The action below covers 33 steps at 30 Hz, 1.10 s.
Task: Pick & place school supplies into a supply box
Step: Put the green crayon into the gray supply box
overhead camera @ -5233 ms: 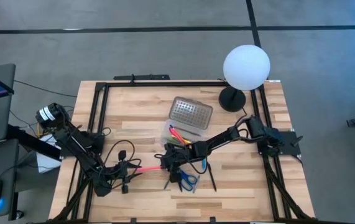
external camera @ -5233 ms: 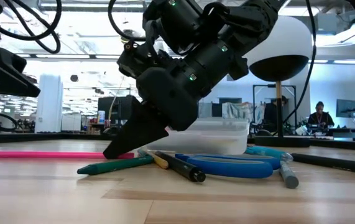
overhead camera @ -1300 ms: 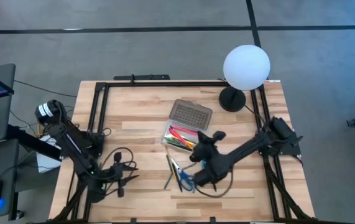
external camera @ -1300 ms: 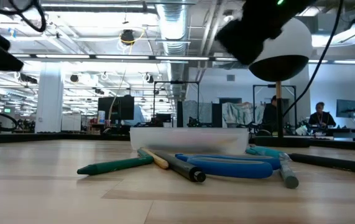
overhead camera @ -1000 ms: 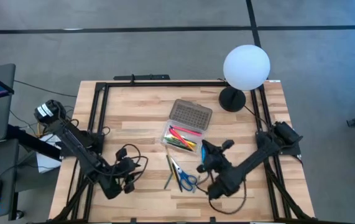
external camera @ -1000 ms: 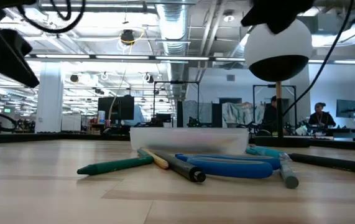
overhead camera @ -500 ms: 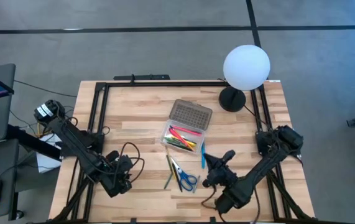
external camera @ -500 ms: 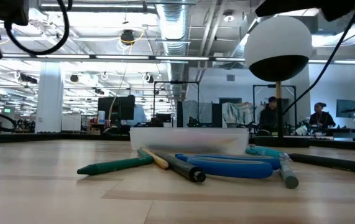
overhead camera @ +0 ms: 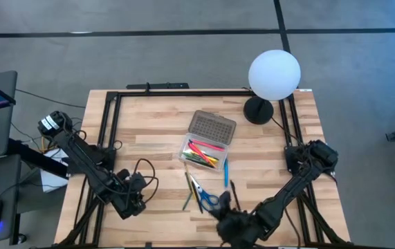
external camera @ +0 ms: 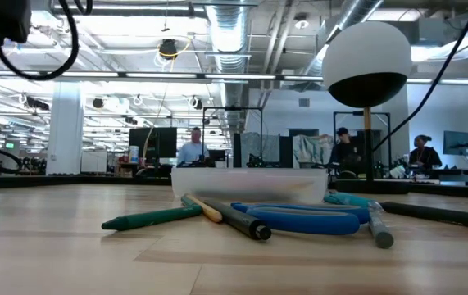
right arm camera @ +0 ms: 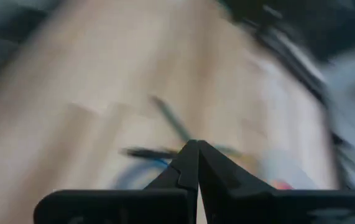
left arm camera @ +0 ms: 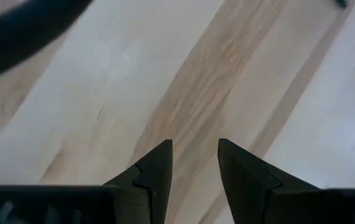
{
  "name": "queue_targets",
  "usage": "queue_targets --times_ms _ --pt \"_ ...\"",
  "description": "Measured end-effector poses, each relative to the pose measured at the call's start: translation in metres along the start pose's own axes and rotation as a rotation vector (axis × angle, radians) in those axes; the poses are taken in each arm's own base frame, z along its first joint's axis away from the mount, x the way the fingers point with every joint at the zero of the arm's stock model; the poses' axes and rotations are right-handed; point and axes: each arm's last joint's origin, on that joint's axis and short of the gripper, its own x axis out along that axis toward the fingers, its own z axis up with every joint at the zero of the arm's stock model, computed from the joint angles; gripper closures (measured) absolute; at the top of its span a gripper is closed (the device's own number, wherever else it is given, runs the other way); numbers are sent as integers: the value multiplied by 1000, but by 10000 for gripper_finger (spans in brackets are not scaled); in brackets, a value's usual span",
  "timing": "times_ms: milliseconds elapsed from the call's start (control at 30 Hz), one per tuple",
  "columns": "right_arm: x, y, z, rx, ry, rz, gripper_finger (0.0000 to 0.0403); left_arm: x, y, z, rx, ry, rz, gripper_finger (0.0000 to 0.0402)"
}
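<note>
The supply box (overhead camera: 198,150) stands open at the table's middle, its grey dotted lid (overhead camera: 212,127) laid back toward the far side, with pink, green and yellow pens (overhead camera: 200,151) inside. On the table near it lie a green pencil (overhead camera: 187,200), blue-handled scissors (overhead camera: 208,201), a blue pen (overhead camera: 225,172) and a black pen (overhead camera: 233,191). They also show in the low view as the green pencil (external camera: 152,219) and scissors (external camera: 303,218). My right gripper (right arm camera: 193,149) is shut and empty near the front edge (overhead camera: 226,217). My left gripper (left arm camera: 194,155) is open and empty at the front left (overhead camera: 131,199).
A white globe lamp (overhead camera: 274,74) on a black base stands at the far right corner. A black frame (overhead camera: 107,124) runs round the table's edges. Black cables (overhead camera: 142,169) loop by my left arm. People show in the room beyond the table (external camera: 191,147).
My right gripper has drawn back from beside the box, past the scissors, toward the table's near edge. My left gripper has stayed at the front left. A pink pen has moved from the table into the box; the other supplies and the box have not moved.
</note>
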Motion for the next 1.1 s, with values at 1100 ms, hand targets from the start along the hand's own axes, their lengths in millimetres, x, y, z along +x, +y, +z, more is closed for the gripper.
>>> queue_targets --times_ms 1100 --pt "44 -43 20 -209 -438 537 403 21 35 -48 -271 255 587 278"
